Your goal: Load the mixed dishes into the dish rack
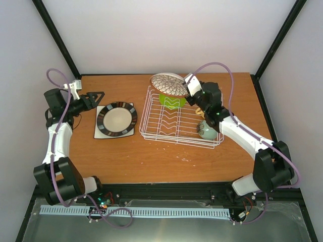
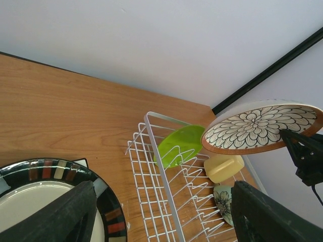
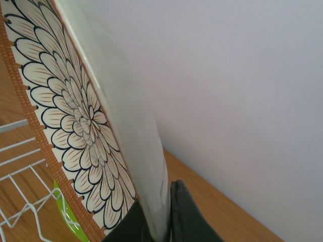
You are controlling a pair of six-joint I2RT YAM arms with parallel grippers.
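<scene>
My right gripper (image 1: 189, 88) is shut on the rim of the petal-patterned plate (image 1: 169, 84), held tilted above the far end of the white wire dish rack (image 1: 151, 132); the plate fills the left half of the right wrist view (image 3: 75, 126). In the rack stand the lime-green small plate (image 1: 172, 101), the pale yellow mug (image 2: 223, 168) and the pale mint bowl (image 1: 207, 131). The dark-rimmed cream plate (image 1: 117, 119) lies on the white square plate (image 1: 98, 134) left of the rack. My left gripper (image 1: 96, 97) is open and empty above the table, beyond that stack's far left corner.
Black frame posts (image 1: 280, 38) stand at the back corners, with white walls close behind the table. Bare wooden table (image 1: 151, 161) lies between the rack and the arm bases.
</scene>
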